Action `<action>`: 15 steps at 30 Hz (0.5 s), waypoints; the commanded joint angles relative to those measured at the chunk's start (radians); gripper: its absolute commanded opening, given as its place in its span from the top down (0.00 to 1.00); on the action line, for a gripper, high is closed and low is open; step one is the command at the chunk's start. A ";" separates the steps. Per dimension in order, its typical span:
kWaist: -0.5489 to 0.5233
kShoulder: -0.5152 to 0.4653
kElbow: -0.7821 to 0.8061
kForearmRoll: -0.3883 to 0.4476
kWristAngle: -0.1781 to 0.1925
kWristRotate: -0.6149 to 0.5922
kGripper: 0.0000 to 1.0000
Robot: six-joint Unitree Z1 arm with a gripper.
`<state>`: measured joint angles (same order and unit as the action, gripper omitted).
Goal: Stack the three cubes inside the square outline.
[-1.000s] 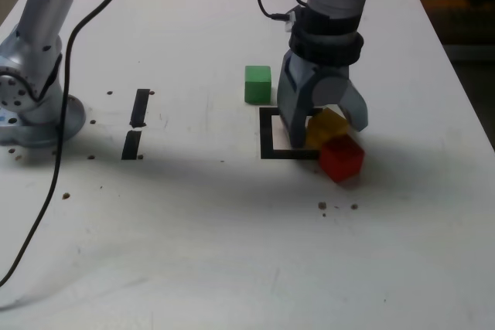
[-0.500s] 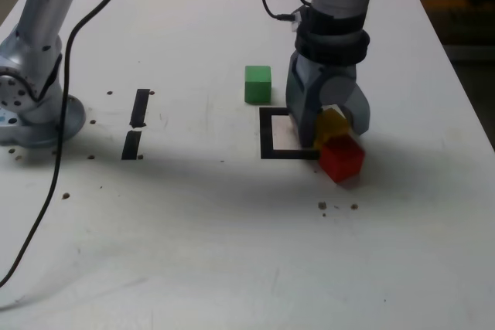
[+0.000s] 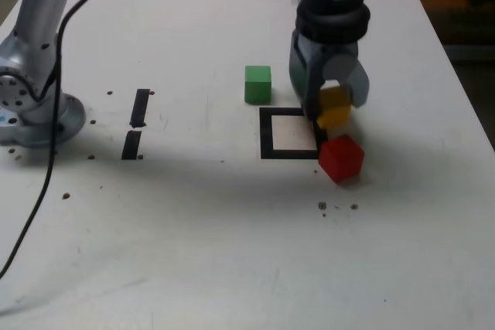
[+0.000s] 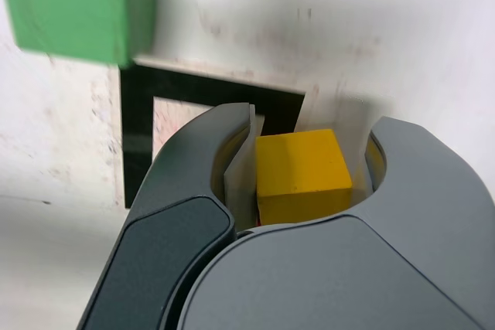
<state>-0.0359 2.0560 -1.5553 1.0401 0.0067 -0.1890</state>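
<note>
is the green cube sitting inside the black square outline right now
No, the green cube rests on the table just outside the square outline, whose white inside holds no cube.

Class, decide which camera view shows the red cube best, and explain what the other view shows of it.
The exterior view shows it best: the red cube sits whole on the table, just outside the square outline at the exterior view's right. In the wrist view the claw and its yellow cube hide it, barring perhaps a sliver.
</note>
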 commanded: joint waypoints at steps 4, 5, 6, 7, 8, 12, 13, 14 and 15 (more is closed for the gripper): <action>0.047 -0.026 0.003 0.017 0.018 0.042 0.63; 0.057 -0.029 0.003 0.018 0.020 0.052 0.63; 0.067 -0.032 0.004 0.017 0.022 0.063 0.63; 0.077 -0.034 0.004 0.015 0.023 0.076 0.63; 0.088 -0.034 0.003 0.013 0.024 0.089 0.63; 0.133 -0.028 -0.002 0.002 0.020 0.148 0.63; 0.144 -0.025 -0.004 -0.001 0.019 0.163 0.63; 0.155 -0.021 -0.007 -0.002 0.017 0.179 0.63; 0.165 -0.017 -0.010 -0.003 0.014 0.195 0.63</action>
<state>0.1149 2.0303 -1.5574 1.0393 0.0247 -0.0140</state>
